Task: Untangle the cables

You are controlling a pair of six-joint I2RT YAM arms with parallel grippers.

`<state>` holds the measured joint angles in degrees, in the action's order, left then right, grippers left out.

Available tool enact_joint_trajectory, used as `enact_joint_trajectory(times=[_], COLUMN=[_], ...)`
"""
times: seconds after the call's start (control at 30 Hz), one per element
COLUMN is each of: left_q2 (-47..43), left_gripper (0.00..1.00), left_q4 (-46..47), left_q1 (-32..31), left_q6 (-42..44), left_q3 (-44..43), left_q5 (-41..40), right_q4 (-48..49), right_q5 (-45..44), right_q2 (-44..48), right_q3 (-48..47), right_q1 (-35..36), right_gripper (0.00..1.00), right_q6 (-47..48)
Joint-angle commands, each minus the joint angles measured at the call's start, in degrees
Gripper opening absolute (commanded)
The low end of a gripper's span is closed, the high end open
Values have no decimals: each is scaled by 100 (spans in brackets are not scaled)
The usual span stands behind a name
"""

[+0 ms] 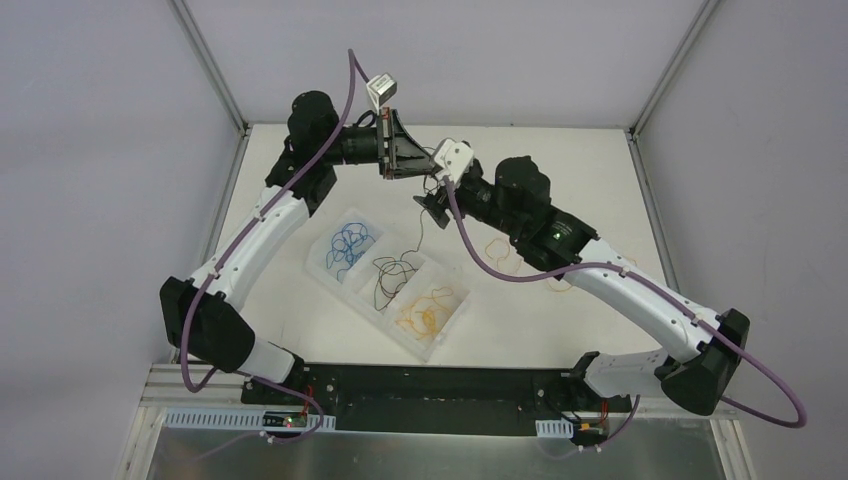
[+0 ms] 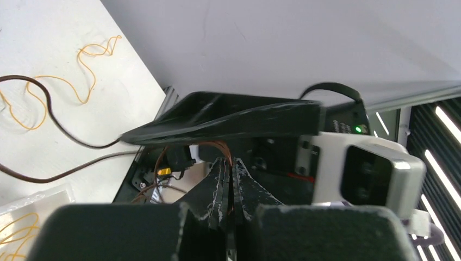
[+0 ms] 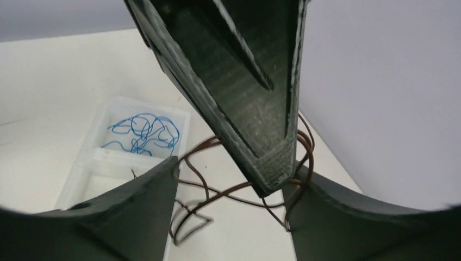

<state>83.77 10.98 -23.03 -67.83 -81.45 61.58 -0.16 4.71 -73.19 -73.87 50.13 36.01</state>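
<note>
Both arms meet high over the far half of the tabletop (image 1: 560, 180), and the next move depends on how the two tips sit against each other. The left pincer (image 2: 227, 168) is pressed narrow, its fingers together on a bunch of loops of a dark wire (image 3: 217, 191) that looks brownish in the wrist views. The right pincer (image 1: 430, 200) is spread wide. In its own view the left arm's closed tip pokes down between its two fingers, with the wire loops bulging out on both sides of that tip. So the wire lies inside the right pincer's gap, not ahead of it or off to one side. From the pinch a single thin strand hangs toward the near side, running roughly straight down to the middle compartment of the tray (image 1: 318, 272), where the rest of the dark tangle sits. The blue wires (image 1: 350, 243) fill the left compartment and the orange wires (image 1: 430, 312) the right one. More orange loops (image 1: 497, 245) lie loose on the tabletop beside the right arm. In my judgement the right arm is the one placed to act. It would close on a loop just beside the left tip, then draw away along the line joining the two arms. The risk is clamping the other arm's fingers instead of the wire.
</note>
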Motion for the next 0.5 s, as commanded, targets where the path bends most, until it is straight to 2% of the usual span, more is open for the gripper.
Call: enact_joint_trajectory(times=[0.0,0.1,0.17,0.27,0.37,0.47], left_q2=[-473,-580,-646,-778,-959,-1244], left_gripper=[0,0,0,0,0,0], left_q4=[358,-147,-810,-1960,-3430,-3804], left_q1=[-114,-107,-91,-27,17,13], left_q6=[28,528,1134,2336,4008,4996], left_q3=[73,-63,-287,-606,-1060,-996], left_q5=[298,315,243,-59,-1004,-2202], right_q4=[64,-308,-372,-659,-1210,-1628], right_q5=[178,311,336,644,1128,1638], right_q2=[195,281,384,505,549,585], right_q3=[68,34,70,-3,-192,-251], right_q1=[-36,-75,-95,-265,-436,-494], right_gripper=[60,24,0,0,0,0], right_q6=[82,-51,-198,-563,-1048,-1479])
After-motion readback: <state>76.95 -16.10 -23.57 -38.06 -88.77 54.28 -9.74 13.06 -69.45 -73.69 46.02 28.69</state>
